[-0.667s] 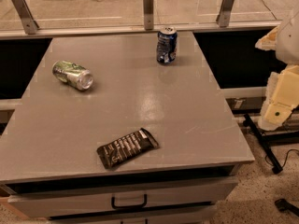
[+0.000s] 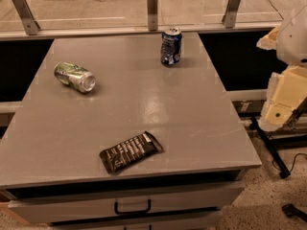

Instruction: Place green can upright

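Beyond the right edge of the table (image 2: 144,114), holds the gripper (image 2: 280,104) fully open, well apart from the green can (image 2: 74,76) lying on its side at the left, with reaching, grasping and standing it up seemingly all left to do.

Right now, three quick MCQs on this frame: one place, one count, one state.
1. Relative to the table, the gripper is: A. above its middle B. under it C. off its right side
2. Cans on the table: A. one B. two C. three
3. The green can is: A. on its side B. upright C. held

Answers:
1 C: it hangs beyond the table's right edge.
2 B: the green can plus the blue can.
3 A: its silver end faces sideways, and nothing touches it.
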{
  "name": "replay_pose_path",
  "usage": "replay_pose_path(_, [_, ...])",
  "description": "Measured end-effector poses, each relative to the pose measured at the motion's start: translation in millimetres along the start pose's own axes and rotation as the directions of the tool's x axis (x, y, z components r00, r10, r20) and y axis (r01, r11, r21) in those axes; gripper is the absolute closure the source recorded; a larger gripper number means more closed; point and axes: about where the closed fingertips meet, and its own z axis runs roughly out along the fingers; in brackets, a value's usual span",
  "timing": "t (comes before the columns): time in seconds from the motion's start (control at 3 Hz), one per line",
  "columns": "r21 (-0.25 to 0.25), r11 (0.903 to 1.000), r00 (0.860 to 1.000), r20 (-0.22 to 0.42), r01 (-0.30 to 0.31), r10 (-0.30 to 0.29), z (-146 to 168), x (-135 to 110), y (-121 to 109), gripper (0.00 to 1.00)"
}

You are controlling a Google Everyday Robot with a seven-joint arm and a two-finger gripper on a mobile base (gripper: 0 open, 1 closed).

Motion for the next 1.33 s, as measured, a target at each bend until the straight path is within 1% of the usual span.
replay_pose_path(0.33, [-0.012,0.9988,0.996,0.076,0.048,-0.047,33,-54,-11,0.00])
replay_pose_path(0.67, [-0.013,0.9924,0.978,0.170,0.122,-0.118,73,-141,-20,0.00])
replay_pose_path(1.0, [0.004,0.9789,0.940,0.277,0.204,-0.197,91,-247,-22,0.00])
replay_pose_path(1.33, [0.004,0.9791,0.941,0.277,0.203,-0.196,90,-246,-22,0.00])
